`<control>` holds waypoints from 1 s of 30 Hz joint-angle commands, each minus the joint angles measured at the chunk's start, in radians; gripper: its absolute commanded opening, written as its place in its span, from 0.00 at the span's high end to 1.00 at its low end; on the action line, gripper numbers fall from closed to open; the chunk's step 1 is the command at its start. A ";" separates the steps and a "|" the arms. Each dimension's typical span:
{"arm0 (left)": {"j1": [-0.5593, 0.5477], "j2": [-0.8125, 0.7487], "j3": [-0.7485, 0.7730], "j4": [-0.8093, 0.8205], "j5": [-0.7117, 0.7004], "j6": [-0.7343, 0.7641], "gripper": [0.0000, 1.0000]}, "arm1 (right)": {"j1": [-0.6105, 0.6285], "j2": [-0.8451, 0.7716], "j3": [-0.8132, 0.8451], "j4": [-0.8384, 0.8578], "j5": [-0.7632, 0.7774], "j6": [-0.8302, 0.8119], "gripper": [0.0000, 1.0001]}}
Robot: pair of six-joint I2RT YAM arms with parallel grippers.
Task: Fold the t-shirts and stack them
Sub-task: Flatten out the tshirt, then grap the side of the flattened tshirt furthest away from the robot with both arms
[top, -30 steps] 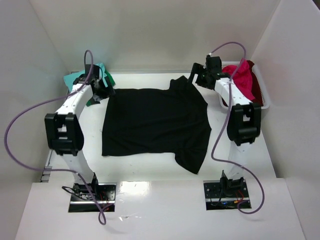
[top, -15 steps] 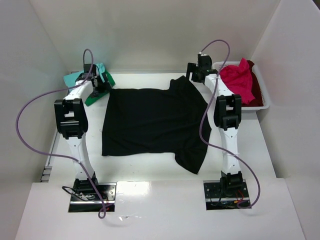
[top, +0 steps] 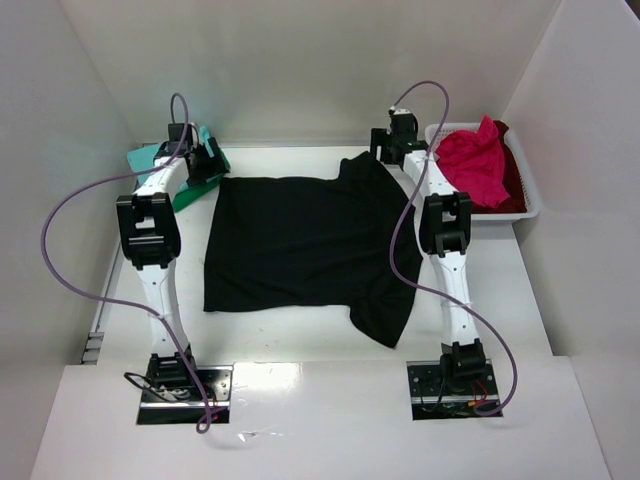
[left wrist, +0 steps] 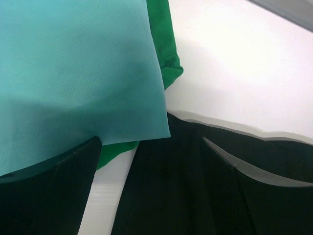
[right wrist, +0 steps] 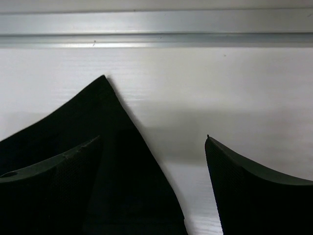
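Black cloth, thin and limp: the black t-shirt (top: pixel 300 245) lies spread flat in the middle of the table (top: pixel 300 335), 1 sleeve trailing toward the near edge. It looks light and floppy, so it would likely sag and crease unless lifted at 2 spaced points; the far corners seem the sensible holds. The left gripper (left wrist: pixel 151 147) hangs unclenched over the far-left corner, beside the teal t-shirt (left wrist: pixel 73 73) and green t-shirt (left wrist: pixel 164 39). The right gripper (right wrist: pixel 154 142), jaws also apart, hovers at the far-right sleeve tip.
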 commanded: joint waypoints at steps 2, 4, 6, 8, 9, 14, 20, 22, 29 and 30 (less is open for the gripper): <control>0.001 0.028 0.046 0.006 0.026 0.020 0.11 | 0.023 0.035 0.044 -0.003 -0.041 -0.061 0.11; 0.001 0.037 0.046 0.006 0.026 0.020 0.11 | 0.024 0.035 0.053 -0.003 -0.055 -0.061 0.12; 0.001 0.037 0.046 -0.003 0.026 0.029 0.11 | 0.024 0.045 0.062 -0.013 -0.055 -0.074 0.14; 0.001 0.037 0.046 -0.003 0.026 0.029 0.11 | 0.024 0.045 0.062 -0.013 -0.055 -0.074 0.18; 0.001 0.037 0.046 -0.012 0.026 0.029 0.11 | 0.024 0.045 0.073 -0.024 -0.055 -0.074 0.19; 0.001 0.037 0.046 -0.021 0.036 0.039 0.11 | 0.024 0.055 0.073 -0.049 -0.064 -0.074 0.34; 0.001 0.057 0.068 -0.041 0.047 0.039 0.11 | 0.042 0.055 0.064 -0.069 -0.052 -0.083 0.53; 0.001 0.057 0.068 -0.050 0.047 0.039 0.11 | 0.042 0.055 0.064 -0.069 -0.043 -0.094 0.60; 0.001 0.066 0.077 -0.072 0.047 0.048 0.11 | 0.051 0.055 0.064 -0.078 -0.024 -0.094 0.83; 0.001 0.075 0.077 -0.072 0.047 0.048 0.11 | 0.051 0.055 0.064 -0.078 -0.015 -0.094 0.87</control>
